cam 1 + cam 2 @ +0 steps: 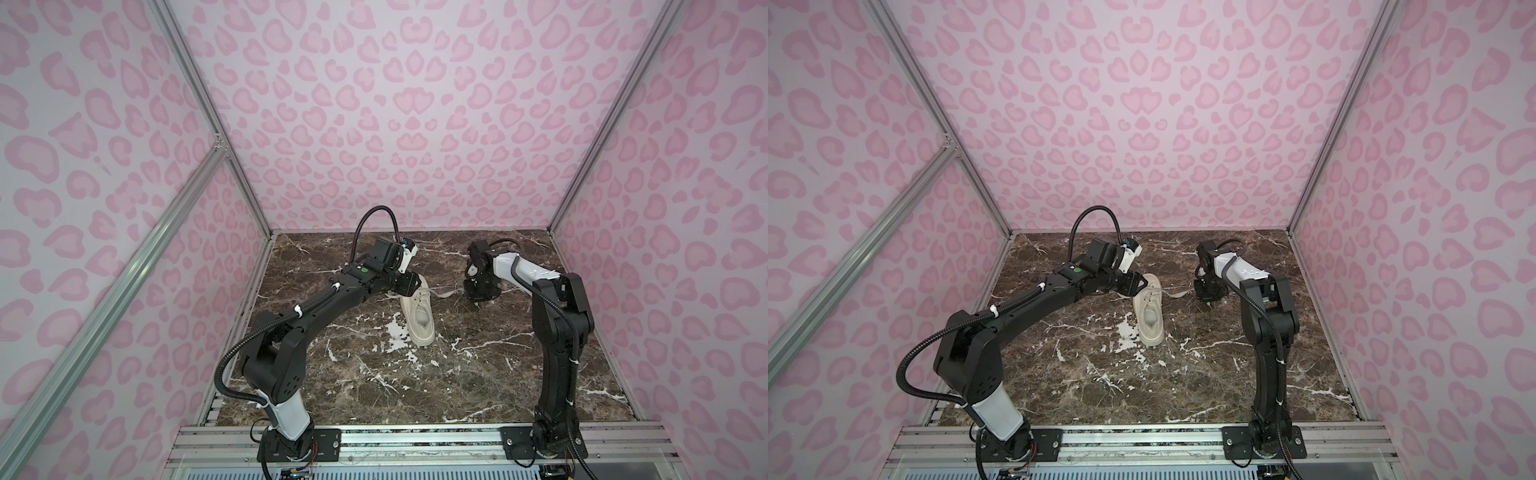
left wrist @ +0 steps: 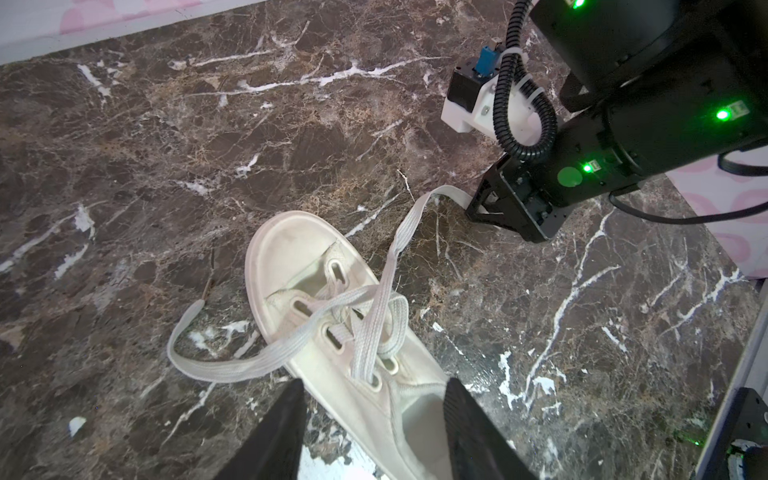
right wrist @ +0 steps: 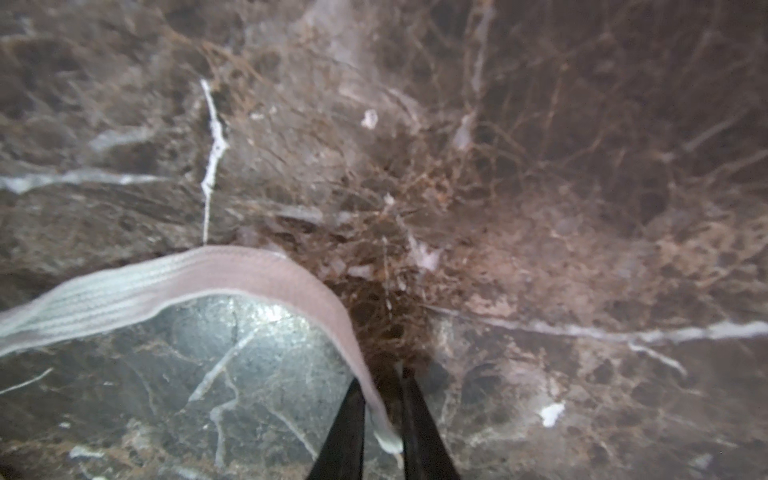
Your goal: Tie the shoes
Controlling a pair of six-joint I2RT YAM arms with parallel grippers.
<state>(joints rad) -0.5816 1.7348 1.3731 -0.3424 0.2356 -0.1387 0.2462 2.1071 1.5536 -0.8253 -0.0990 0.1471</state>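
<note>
Right gripper (image 3: 380,376) clamped on the lace (image 3: 187,274) end, low over tabletop (image 3: 582,166). Left gripper (image 2: 376,380) straddles the shoe (image 2: 286,245), jaws apart; can't tell if squeezing it.

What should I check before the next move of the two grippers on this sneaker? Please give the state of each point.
1. One lace end lies between the fingers of the right gripper: ok.
2. This grip is already firm: cannot tell.
3. The left gripper is open and empty above the cream sneaker: ok.
4. The other lace end lies free on the marble table: ok.
5. A bow is tied: not ok; the laces only cross loosely over the eyelets.
</note>
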